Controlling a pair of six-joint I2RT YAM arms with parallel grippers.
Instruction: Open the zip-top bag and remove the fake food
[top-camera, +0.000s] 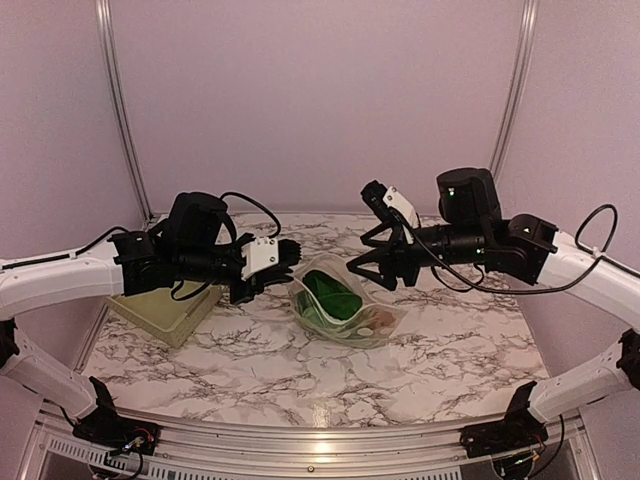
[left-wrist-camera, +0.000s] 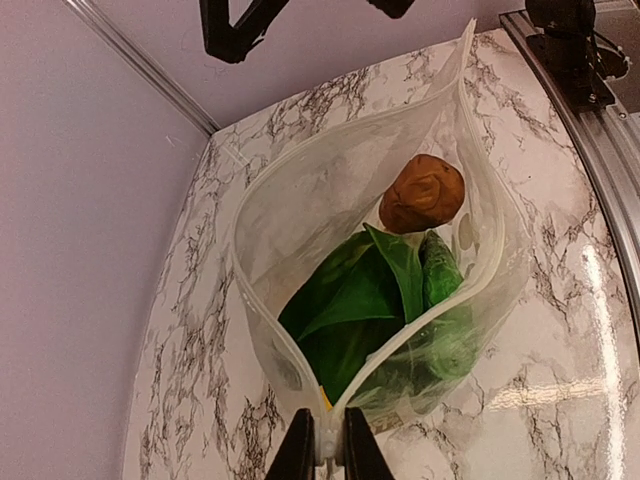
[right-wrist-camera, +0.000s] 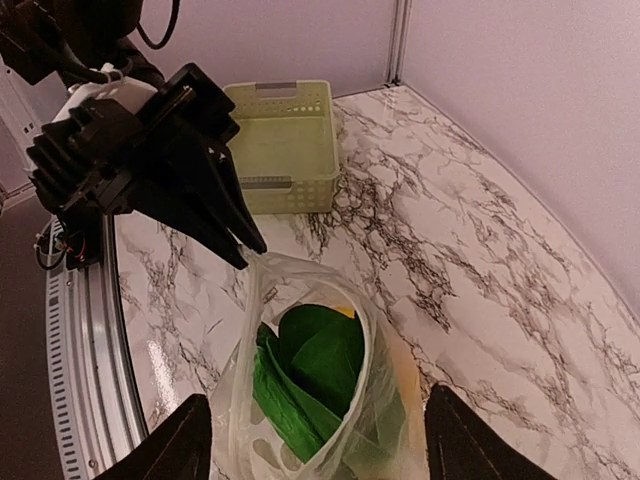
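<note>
Marble table (top-camera: 450, 370) bears the open zip-top bag (left-wrist-camera: 280, 210) of fake food (left-wrist-camera: 355, 300), left fingers (left-wrist-camera: 298, 450) pinching its rim, right fingers (right-wrist-camera: 178, 445) wide.

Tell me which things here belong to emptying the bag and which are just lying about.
Job: bag, pinched at its edge by the left gripper; green veg and brown lump inside; right gripper, open at its mouth.
Lying about: basket.

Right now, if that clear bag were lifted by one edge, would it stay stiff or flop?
Probably floppy: the zip-top bag is thin and crinkled, bowing open where the left gripper pinches its rim. The fake food inside would likely slide toward the low end.
</note>
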